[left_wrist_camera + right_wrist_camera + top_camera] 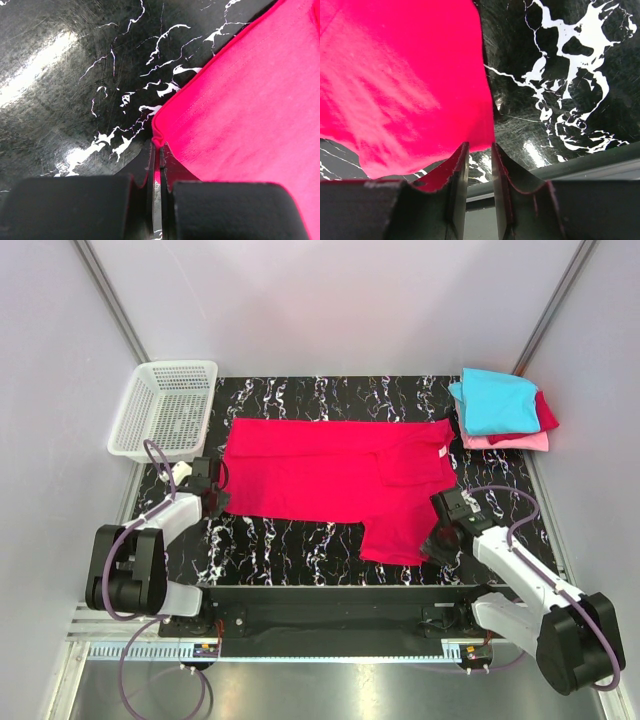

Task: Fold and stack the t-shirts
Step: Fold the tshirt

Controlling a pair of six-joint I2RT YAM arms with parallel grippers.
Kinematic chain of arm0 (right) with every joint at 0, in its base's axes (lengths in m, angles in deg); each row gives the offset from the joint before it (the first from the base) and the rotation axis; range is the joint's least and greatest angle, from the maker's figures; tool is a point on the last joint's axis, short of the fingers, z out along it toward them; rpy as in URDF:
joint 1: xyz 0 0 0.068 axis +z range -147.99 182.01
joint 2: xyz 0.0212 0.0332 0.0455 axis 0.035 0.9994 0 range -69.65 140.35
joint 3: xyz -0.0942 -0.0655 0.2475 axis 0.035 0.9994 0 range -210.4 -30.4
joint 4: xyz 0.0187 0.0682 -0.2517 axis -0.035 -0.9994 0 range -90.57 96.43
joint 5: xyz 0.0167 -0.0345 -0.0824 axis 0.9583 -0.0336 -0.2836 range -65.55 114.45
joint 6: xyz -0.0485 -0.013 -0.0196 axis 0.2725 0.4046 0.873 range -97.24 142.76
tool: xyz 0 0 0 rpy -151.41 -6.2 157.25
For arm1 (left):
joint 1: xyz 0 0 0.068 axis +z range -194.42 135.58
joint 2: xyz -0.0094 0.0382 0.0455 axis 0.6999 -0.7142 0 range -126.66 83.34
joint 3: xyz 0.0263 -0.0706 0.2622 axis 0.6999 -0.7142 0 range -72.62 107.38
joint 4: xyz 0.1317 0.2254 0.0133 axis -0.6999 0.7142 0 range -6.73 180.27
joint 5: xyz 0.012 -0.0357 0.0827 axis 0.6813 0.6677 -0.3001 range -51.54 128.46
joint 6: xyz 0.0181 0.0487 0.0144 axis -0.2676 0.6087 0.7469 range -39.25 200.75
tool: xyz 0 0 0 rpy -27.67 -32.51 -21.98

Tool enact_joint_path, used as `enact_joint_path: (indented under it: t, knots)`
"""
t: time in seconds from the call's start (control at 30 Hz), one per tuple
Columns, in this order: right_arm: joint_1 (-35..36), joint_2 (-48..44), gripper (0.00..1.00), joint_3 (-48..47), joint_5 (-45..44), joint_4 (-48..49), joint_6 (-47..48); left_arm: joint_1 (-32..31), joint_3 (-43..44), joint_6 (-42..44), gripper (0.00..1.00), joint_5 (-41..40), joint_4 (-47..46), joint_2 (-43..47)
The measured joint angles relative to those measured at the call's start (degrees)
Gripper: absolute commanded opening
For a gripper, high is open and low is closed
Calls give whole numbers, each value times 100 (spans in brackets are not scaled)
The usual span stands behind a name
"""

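The tabletop (300,538) under me is glossy black with white marble-like veins, smooth enough to throw back bright glare. The red t-shirt (330,475) is soft matt cloth, finely knit, with a stitched hem along its edge. My left gripper (159,150) has dull black fingers (75,207), seemingly plastic, slightly grainy. My right gripper (480,147) has the same black finish, its inner faces sheeny enough to pick up a red tint. The basket (178,365) is white plastic mesh, faintly shiny. The cyan t-shirt (495,400), dark red t-shirt (547,415) and pink t-shirt (510,442) are matt cloth too. The panel (330,690) below the near edge looks like brushed metal.
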Motion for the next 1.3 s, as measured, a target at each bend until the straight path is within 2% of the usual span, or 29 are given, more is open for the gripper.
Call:
enact_joint_path:
  t: [0.3, 0.6, 0.83, 0.93, 1.07, 1.3]
  knots:
    - [24, 66, 27, -83, 31, -76, -2, 0, 0, 39, 0, 11, -22, -50]
    - [111, -37, 28, -136, 334, -144, 46, 0, 0, 48, 0, 22, -55, -138]
    - [251, 743, 26, -190, 529, -142, 105, 0, 0, 61, 0, 22, -63, -138]
    - [369, 1008, 27, -238, 463, -153, 83, 0, 0, 63, 0, 22, -63, -138]
    - [426, 979, 30, -396, 184, -258, 13, 0, 0, 66, 0, 24, -63, -138]
    - [431, 920, 30, -629, -190, -400, -48, 0, 0, 85, 0, 24, -66, -138]
